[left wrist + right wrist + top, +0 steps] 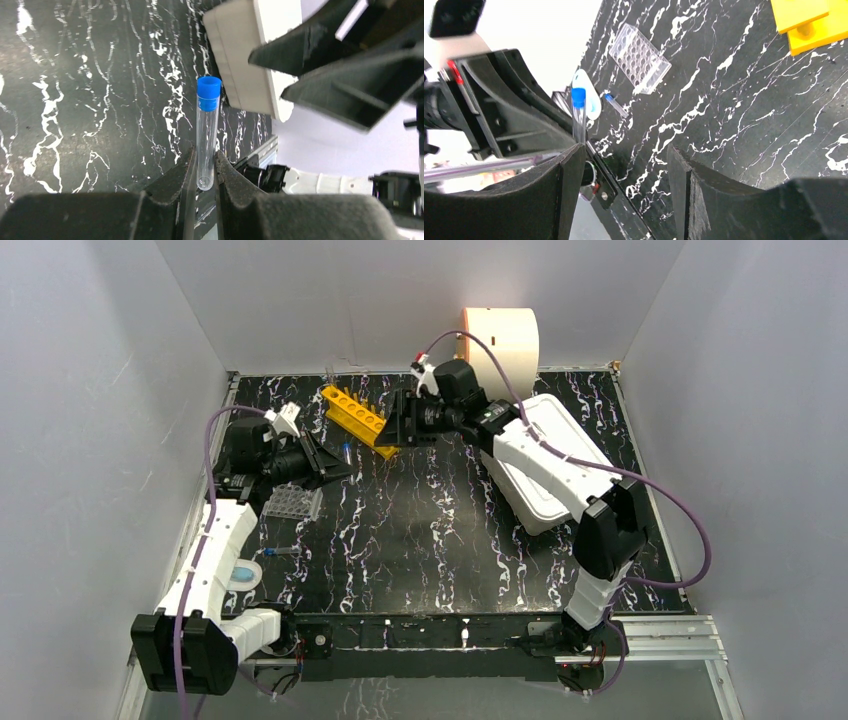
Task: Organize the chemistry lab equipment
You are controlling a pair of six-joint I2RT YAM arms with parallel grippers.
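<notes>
My left gripper point(205, 170) is shut on the lower end of a clear blue-capped vial point(208, 130), which it holds above the table; in the top view this vial point(346, 452) sticks out of the left gripper point(332, 462). My right gripper point(624, 165) is open with nothing between its fingers. From above, the right gripper point(395, 425) sits beside the near end of the orange tube rack point(355, 415) and faces the held vial point(579, 112). A clear well plate point(293, 503) and a second blue-capped vial point(280, 552) lie on the table's left side.
A white rectangular tub point(545, 465) lies under the right arm, with a cream drum point(500, 340) behind it at the back wall. A white and blue piece point(243, 575) sits by the left arm. White walls enclose the black marbled table point(430, 530).
</notes>
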